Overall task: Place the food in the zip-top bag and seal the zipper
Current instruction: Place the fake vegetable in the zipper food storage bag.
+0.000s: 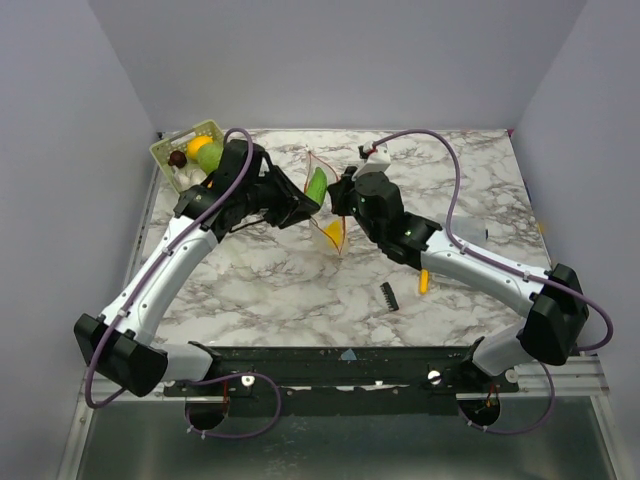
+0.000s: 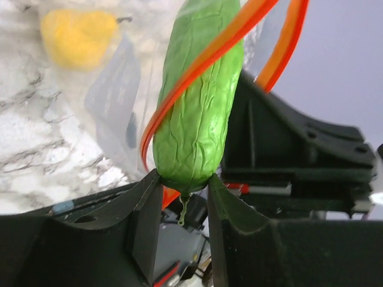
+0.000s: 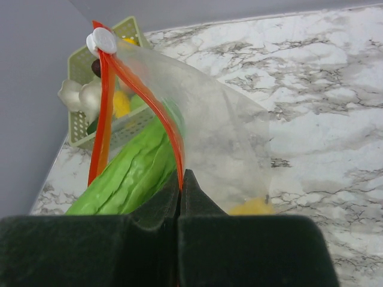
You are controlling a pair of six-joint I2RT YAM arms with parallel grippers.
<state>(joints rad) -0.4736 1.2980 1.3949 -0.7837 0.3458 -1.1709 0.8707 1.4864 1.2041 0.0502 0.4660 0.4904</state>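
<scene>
The green vegetable [image 2: 191, 137] looks glossy and wrinkled, the zip-top bag [image 3: 227, 131] thin clear plastic.

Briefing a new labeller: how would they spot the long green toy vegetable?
At the marble table's middle is a clear floppy plastic bag. The long wrinkled green toy cucumber pokes through its red-orange zipper mouth, pinched by the left gripper; the bagged neighbour is small and yellow.

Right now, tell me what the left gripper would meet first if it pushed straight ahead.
The left gripper, holding the cucumber, would probably meet the orange zipper strip of the bag first; depth is unclear.
</scene>
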